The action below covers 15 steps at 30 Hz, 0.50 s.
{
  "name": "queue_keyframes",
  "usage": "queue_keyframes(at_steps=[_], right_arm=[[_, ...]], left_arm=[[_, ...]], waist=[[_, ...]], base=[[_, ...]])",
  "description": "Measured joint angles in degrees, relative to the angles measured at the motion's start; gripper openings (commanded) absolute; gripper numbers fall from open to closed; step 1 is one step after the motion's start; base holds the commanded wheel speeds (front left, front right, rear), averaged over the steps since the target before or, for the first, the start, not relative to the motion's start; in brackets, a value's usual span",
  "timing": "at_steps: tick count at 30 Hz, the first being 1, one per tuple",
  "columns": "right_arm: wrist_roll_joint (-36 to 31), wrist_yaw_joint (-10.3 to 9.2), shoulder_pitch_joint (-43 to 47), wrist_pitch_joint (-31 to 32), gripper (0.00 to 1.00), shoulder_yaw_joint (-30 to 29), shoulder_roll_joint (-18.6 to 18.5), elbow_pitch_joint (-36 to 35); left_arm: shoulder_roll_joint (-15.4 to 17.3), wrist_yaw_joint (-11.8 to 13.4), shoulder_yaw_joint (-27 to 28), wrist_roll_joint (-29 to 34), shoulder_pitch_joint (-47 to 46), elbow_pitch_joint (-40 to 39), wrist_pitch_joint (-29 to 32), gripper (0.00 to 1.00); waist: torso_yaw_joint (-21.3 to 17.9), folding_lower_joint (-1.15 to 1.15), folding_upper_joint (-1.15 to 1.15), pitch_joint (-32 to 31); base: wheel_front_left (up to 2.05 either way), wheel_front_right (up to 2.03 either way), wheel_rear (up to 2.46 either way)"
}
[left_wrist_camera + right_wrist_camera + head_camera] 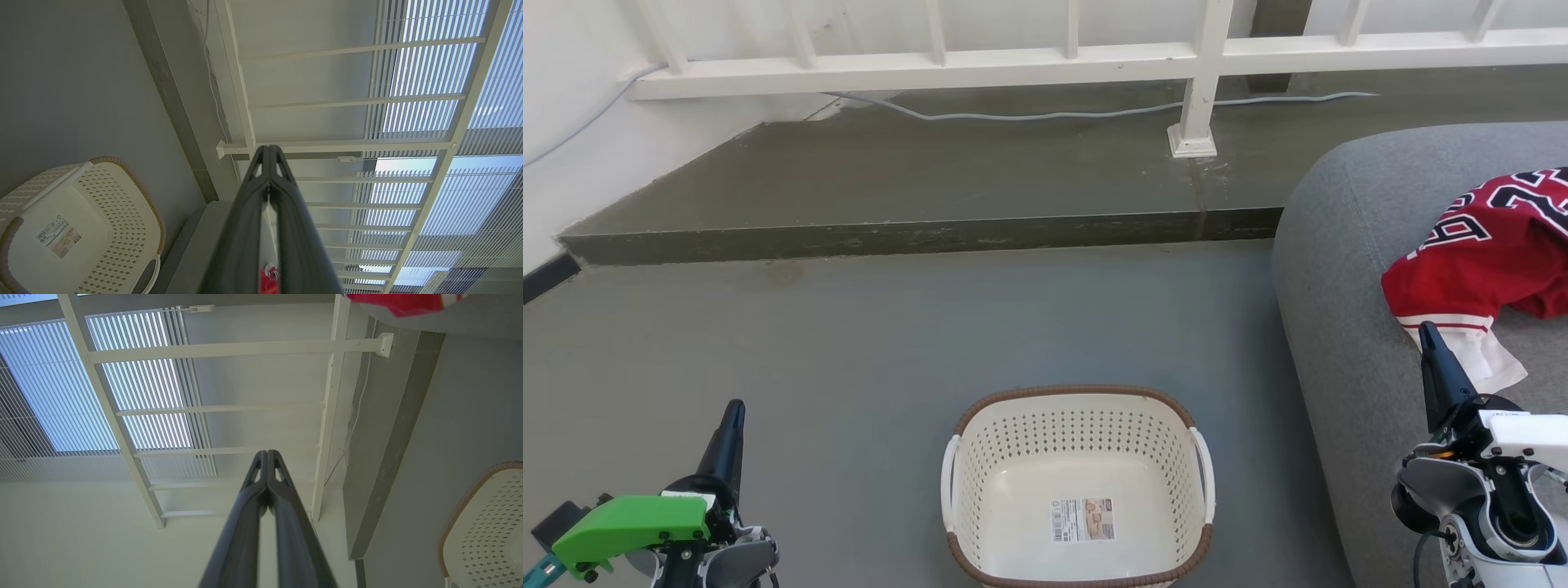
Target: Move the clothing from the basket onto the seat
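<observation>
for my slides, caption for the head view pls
Basket holding just its label, red clothing on the grey seat, left tool and right tool shut

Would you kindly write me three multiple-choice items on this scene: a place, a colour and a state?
1. The cream perforated plastic basket has a rim coloured: A brown; B green; C black.
2. The red numbered jersey lies: A in that basket; B on the grey fabric seat; C on the floor.
3. The left gripper is: A open; B shut on the jersey; C shut, empty.
Answers: A, its woven-look band is brown; B, it drapes over the seat; C, its fingers meet with nothing between.
</observation>
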Motion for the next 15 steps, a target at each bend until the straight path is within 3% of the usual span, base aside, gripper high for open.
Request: queue_keyframes(at_steps=[15], right_arm=[[0.0, 0.00, 0.0, 0.0, 0.00, -0.1, 0.0, 0.3]], left_arm=[[0.0, 0.0, 0.0, 0.0, 0.0, 0.3, 0.0, 0.00]], waist=[[0.0, 0.00, 0.00, 0.0]], base=[[0.00, 0.00, 0.00]])
